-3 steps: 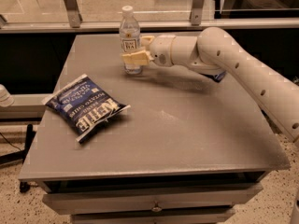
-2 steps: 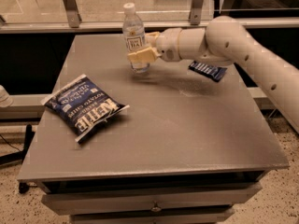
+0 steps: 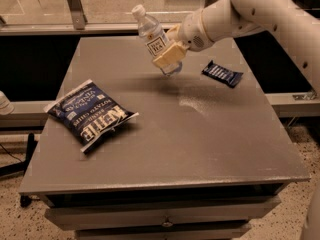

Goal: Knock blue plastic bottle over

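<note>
Hand: hand, upper middle of the frame, its tan fingers pinching the lower body of the blue plastic bottle.
Bottle: leaning hard, white cap towards the upper left, base just above or barely on the worktop; I cannot tell which.
Change: a moment ago it stood upright in the same grip.
Meaning: tipping has begun, but the bottle is not yet lying down.
Nearby: chips bag at left, snack bar at right, both apart.
</note>
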